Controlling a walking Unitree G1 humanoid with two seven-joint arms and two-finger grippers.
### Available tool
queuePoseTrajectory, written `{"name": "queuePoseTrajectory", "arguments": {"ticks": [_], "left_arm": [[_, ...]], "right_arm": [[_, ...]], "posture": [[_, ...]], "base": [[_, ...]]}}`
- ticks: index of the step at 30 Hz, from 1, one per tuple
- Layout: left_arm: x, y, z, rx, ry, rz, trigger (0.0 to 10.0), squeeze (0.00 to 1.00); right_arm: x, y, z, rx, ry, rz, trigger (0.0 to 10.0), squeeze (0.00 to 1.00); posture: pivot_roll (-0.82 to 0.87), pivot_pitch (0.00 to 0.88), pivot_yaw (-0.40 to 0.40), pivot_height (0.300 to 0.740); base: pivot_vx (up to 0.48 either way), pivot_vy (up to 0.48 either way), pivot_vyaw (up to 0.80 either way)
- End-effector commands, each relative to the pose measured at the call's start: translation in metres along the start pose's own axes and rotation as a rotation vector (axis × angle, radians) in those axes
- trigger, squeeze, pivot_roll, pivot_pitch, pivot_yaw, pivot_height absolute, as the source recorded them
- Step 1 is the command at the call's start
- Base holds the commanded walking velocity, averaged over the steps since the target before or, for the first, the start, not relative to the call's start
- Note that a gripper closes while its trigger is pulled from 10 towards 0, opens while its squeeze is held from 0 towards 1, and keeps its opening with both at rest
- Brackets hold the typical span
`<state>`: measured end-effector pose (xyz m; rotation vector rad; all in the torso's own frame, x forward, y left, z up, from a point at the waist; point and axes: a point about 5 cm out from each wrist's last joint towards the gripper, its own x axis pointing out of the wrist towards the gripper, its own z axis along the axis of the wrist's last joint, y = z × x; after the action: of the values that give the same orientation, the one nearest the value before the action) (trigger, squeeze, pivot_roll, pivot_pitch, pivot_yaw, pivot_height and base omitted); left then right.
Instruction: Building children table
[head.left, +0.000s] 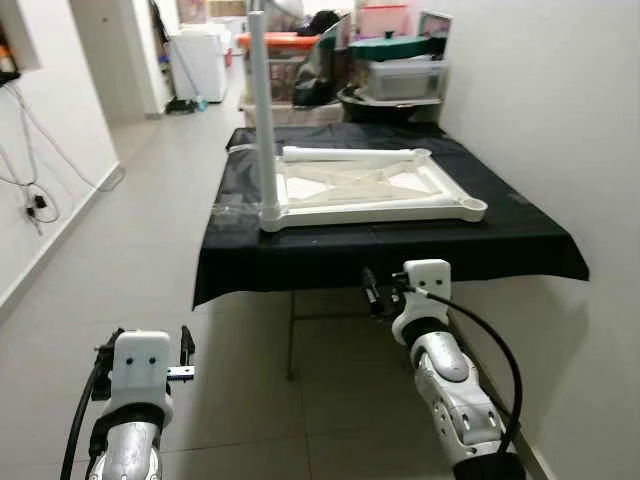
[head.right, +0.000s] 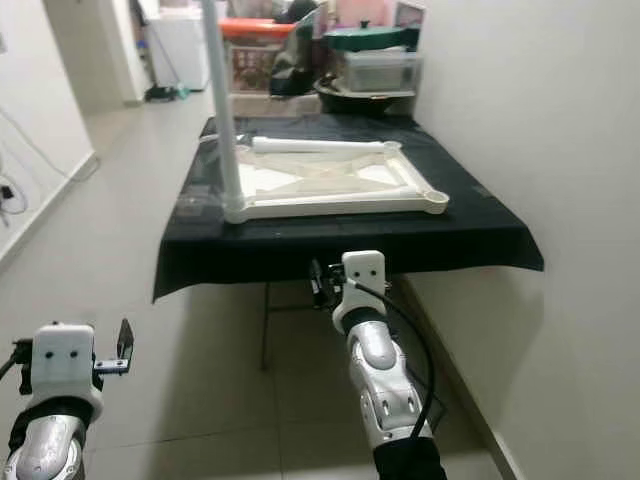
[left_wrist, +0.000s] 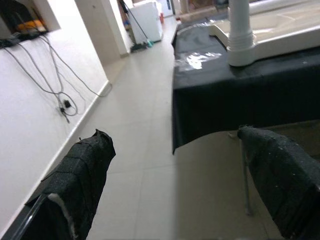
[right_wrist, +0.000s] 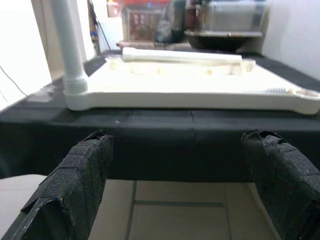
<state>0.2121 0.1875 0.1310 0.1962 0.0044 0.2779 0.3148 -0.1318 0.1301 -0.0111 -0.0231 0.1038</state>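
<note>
Nearest the head camera, low on the robot's left, the left gripper (head.left: 184, 357) hovers over the pale tiled floor (head.left: 150, 260), well short of the table; in its wrist view the two black fingers (left_wrist: 80, 175) stand wide apart with nothing between them. Along the left wall (head.left: 50, 120), grey cables (head.left: 30, 190) hang down toward the skirting. Further back in the corridor stands a white appliance (head.left: 200, 62).

Moving right, a table draped in a black cloth (head.left: 400, 245) stands against the right-hand wall. On it lies the white children's tabletop (head.left: 375, 190), upside down with its ribbed underside facing up. One white leg (head.left: 261, 110) stands upright in the socket at the near left corner. A second white leg (head.left: 345, 154) lies flat across the far edge of the tabletop. The near right corner socket (head.left: 470, 208) is open, with no leg in it.

Just below the cloth's front edge, the right gripper (head.left: 372, 290) points toward the table, and its fingers (right_wrist: 75, 180) are spread wide and hold nothing.

Behind the table, clear storage boxes (head.left: 400, 75), a dark basin (head.left: 385, 103) and other household clutter are stacked.
</note>
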Motion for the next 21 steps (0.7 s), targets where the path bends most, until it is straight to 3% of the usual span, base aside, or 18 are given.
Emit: {"name": "queuePoseTrajectory", "arguments": {"ticks": [1,7,21], "left_arm": [[0.000,0.002,-0.002,0.008,0.007,0.006,10.0,0.00],[-0.004,-0.008,0.002,-0.017,0.006,-0.023,10.0,0.00],[-0.002,-0.009,0.002,-0.015,0.004,-0.028,10.0,0.00]], "right_arm": [[0.001,0.007,0.000,0.014,0.001,0.023,10.0,0.00],[0.001,0.011,-0.004,0.021,0.002,0.028,10.0,0.00],[0.000,0.016,-0.009,0.020,0.019,0.063,10.0,0.00]], "posture": [[0.08,0.000,-0.022,0.740],[0.08,0.000,-0.022,0.740],[0.09,0.000,-0.023,0.740]], "base": [[0.315,0.000,0.00],[0.319,0.000,0.00],[0.319,0.000,0.00]]}}
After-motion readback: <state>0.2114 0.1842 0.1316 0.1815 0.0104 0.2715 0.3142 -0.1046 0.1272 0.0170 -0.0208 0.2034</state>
